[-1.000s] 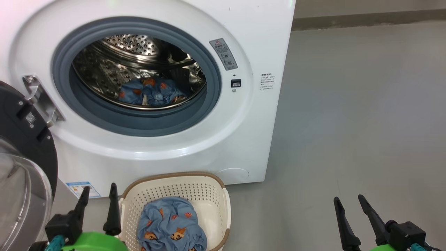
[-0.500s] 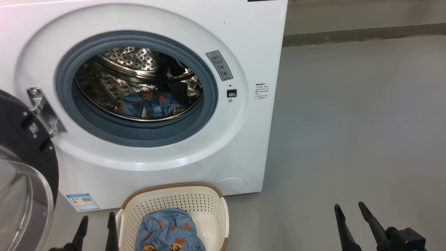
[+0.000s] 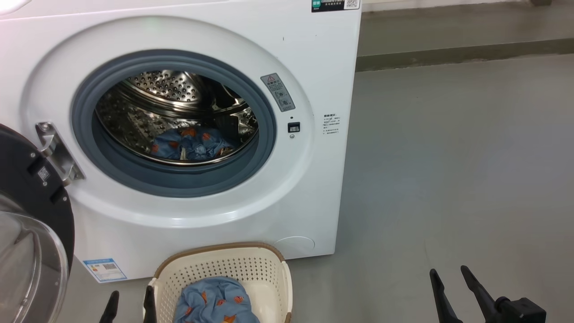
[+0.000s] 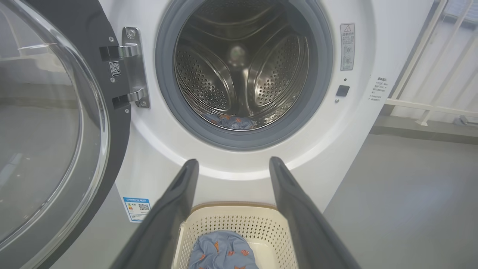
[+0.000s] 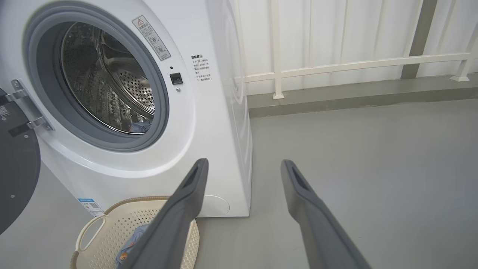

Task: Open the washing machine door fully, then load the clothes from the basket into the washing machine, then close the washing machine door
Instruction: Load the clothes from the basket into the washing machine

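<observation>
Clothes (image 3: 193, 144) of blue printed fabric lie partly in the drum (image 3: 148, 89) of the washing machine (image 3: 215, 229) and partly in the basket (image 3: 233, 267), which stands on the floor (image 3: 448, 157) just in front of it. The washing machine door (image 3: 22, 175) hangs swung open at the left. The left gripper (image 3: 132, 292) hovers beside the basket's left rim, fingers spread wide, holding nothing. The right gripper (image 3: 448, 270), fingers equally wide, hangs well to the right.

The drum mouth (image 4: 242, 67) ahead of the left gripper (image 4: 233, 161) is left unobstructed; the door (image 4: 44, 123) is swung aside to its left. Below, passage is blocked by the basket (image 4: 231, 206).
</observation>
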You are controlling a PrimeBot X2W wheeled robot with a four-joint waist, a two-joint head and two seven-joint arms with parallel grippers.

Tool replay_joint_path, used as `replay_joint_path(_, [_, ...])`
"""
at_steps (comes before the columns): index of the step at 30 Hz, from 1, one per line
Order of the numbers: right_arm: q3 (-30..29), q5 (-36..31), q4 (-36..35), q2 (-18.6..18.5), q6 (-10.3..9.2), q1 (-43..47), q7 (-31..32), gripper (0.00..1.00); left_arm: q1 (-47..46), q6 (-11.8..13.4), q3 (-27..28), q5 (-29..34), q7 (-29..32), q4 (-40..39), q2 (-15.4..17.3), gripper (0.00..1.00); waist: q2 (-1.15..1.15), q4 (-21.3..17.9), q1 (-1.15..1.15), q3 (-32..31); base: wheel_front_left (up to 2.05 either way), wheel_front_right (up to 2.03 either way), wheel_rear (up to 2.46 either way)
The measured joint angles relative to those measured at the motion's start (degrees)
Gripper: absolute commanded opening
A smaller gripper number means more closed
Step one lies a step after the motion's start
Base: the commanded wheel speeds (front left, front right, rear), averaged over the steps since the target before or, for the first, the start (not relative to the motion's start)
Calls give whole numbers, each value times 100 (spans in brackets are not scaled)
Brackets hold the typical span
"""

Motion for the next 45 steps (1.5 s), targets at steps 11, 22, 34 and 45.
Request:
replay_joint_path(11, [-5,1,33,-55,0,3,0,100,85,11,-85,-47,0,-147,1,100,0,10,0,-22,0,0,0])
replay_joint_path(22, [-9,1,32,-55,1,4,0,100,174,70,-22,-53,0,-162,1,100,0,60,0,-42,0,0,0])
replay_joint_path(34, [-8,1,30,-53,0,4,0,100,174,68,-2,-53,0,-171,1,100,0,105,0,-50,0,0,0])
replay_joint_path(45, [-7,1,15,-43,1,4,0,100,174,67,-13,-53,0,-208,1,100,0,134,0,-30,0,0,0])
